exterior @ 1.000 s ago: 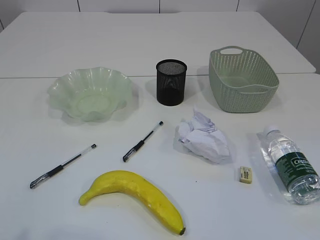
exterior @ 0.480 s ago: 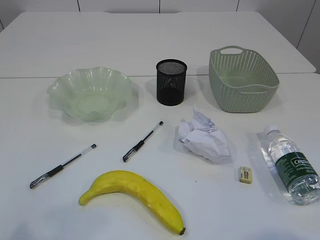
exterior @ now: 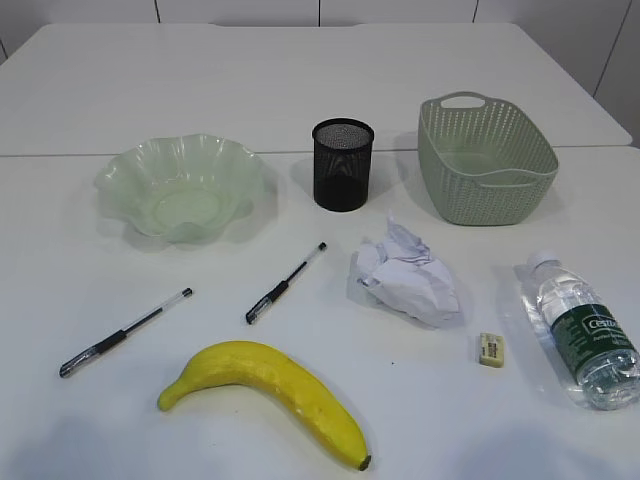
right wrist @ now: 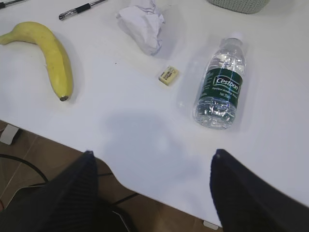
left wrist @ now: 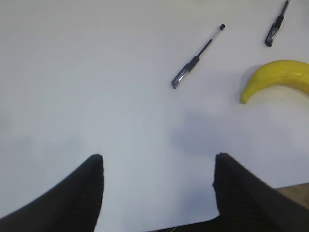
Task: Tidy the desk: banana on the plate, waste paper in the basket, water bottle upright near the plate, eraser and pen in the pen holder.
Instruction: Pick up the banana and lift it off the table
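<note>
A yellow banana [exterior: 265, 390] lies at the front, with two pens [exterior: 126, 332] [exterior: 287, 282] behind it. Crumpled waste paper [exterior: 408, 272] sits mid-table, a small eraser [exterior: 490, 349] to its right, and the water bottle [exterior: 583, 328] lies on its side at far right. At the back stand the green wavy plate [exterior: 180, 188], the black mesh pen holder [exterior: 342, 165] and the green basket [exterior: 485, 160]. My left gripper [left wrist: 158, 157] hangs open over bare table, short of a pen [left wrist: 198, 56] and the banana [left wrist: 277, 79]. My right gripper [right wrist: 153, 153] is open above the table's front edge, short of the eraser [right wrist: 168, 75] and bottle [right wrist: 221, 84].
Neither arm shows in the exterior view. The white table's front edge [right wrist: 159, 191] runs under the right gripper, with floor and cables below it. A seam [exterior: 300, 152] crosses the table behind the containers.
No object on the desk has moved. Faint shadows have spread along the table's front edge.
</note>
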